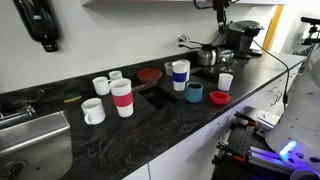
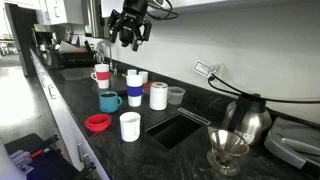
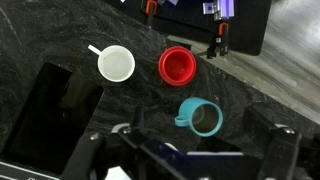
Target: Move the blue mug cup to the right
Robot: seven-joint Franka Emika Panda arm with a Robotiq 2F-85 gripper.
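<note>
Currently our gripper (image 2: 130, 40) hangs high over the counter (image 1: 140, 135), fingers spread and gripping nothing. The blue mug cup (image 1: 193, 92) stands upright near the counter's front edge. The red dish (image 1: 219, 98) is just beside it on the right, and the blue-banded white cup (image 1: 180, 73) is just behind it on the far side. In the wrist view the mug's handle points left. We judge the descent not yet made. To do it well, we should come straight down, straddle one wall away from the handle, close firmly, then lift enough to clear the dish going right.
</note>
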